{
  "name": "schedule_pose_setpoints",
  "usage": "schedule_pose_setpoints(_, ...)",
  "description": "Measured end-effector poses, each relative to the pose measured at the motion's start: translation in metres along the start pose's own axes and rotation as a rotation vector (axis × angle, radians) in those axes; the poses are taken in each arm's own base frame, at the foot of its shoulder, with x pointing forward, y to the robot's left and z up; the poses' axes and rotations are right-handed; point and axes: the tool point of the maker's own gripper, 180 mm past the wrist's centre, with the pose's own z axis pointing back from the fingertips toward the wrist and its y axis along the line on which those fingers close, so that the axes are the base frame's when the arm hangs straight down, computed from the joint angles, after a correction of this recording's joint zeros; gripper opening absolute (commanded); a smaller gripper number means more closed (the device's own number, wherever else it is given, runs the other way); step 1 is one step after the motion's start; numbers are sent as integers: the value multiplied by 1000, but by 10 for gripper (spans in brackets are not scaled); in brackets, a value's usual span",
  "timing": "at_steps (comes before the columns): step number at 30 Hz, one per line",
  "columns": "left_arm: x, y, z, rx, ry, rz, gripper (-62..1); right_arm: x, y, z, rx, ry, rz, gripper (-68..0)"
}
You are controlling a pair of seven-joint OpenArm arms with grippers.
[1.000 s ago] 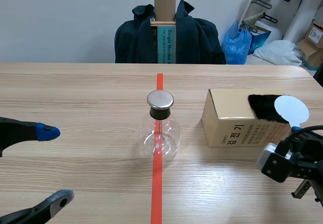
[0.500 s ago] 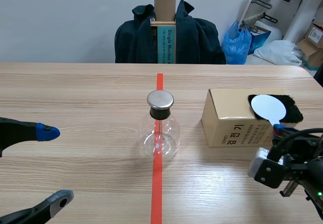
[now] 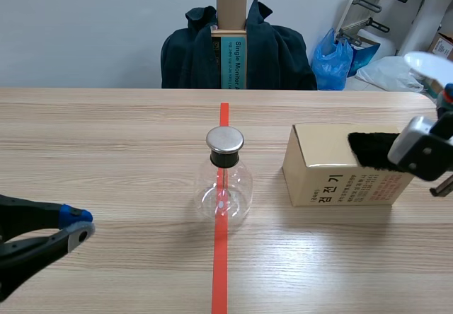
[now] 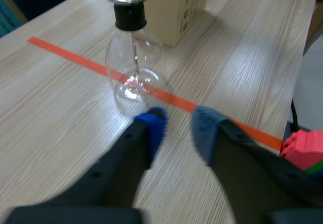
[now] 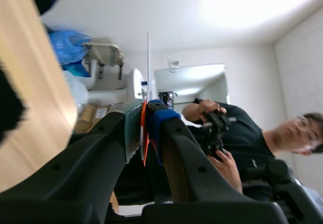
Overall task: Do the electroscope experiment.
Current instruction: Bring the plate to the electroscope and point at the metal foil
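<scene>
Electroscope flask (image 3: 223, 187): upright mid-desk (image 3: 106, 137) on the orange-red tape line (image 3: 221, 257), with a metal cap (image 3: 225, 140) on a black stopper. A cardboard box (image 3: 333, 169) stands beside it toward the right edge, not touching.
Fur pad (image 3: 371, 150): black, lying on the box top.
Right pincer (image 5: 145, 115): raised above the desk's right edge, clamped on the base of a thin white disc (image 3: 427, 62).
Left pincer (image 4: 176, 125): low near the near-left corner, pads close with a narrow gap and nothing between them.
Handling (judged): the disc looks light and stiff, so hold it by the base and keep the pads off its face. The flask is thin glass and fragile. Bring the disc to the cap gently, with no sideways push.
</scene>
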Motion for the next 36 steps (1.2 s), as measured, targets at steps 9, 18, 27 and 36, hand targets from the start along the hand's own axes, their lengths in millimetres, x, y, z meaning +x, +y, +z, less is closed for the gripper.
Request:
schedule_pose_setpoints(9,-22,55,-11,149,0,12,-579,-15,-82,-4,-215,44,15,-667)
schedule_pose_setpoints(18,-64,82,-45,185,-13,79,-579,-14,-110,-2,-295,44,7,-667)
schedule_pose_setpoints(27,-68,63,-105,81,-59,123,-579,-1,-110,-2,-294,-28,14,-667)
schedule_pose_setpoints(36,-60,64,-134,71,-91,107,-579,40,-118,-29,-350,-98,-80,-667)
